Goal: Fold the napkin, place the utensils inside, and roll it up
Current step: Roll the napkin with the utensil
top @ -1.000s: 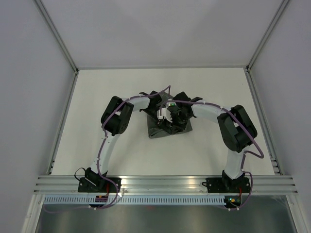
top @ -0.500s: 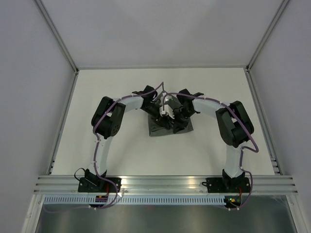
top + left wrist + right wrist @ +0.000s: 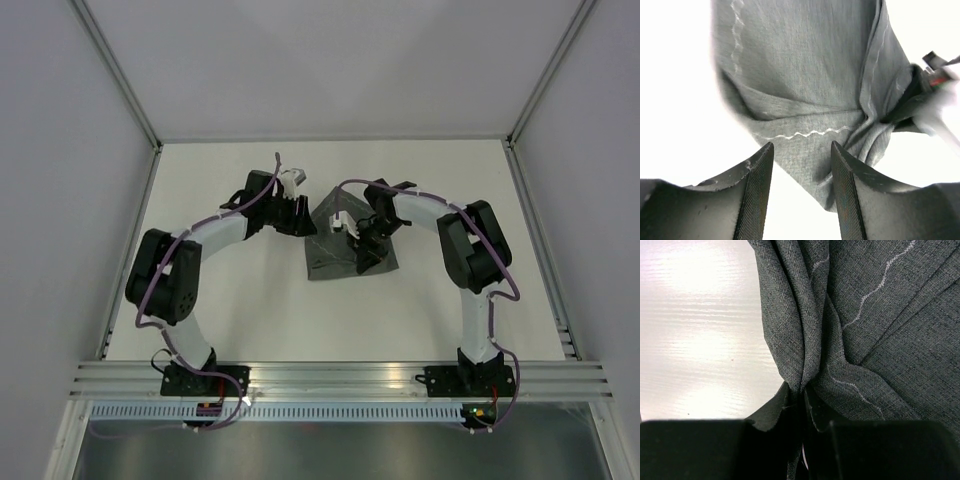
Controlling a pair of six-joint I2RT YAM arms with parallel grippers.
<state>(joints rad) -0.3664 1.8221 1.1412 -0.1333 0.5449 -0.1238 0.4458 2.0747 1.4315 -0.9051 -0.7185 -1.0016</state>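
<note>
Napkin [image 3: 880, 340] fold inside right tool [image 3: 801, 399]

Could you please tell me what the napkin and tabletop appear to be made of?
The napkin looks like woven fabric, matte dark grey: visible weave, soft folds, pale wavy stitching. The tabletop seems hard, smooth, white, slightly glossy; material unclear.

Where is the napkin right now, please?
The napkin lies bunched mid-table in the top view, a fold pinched by the right gripper, the open left gripper just left of it.
</note>
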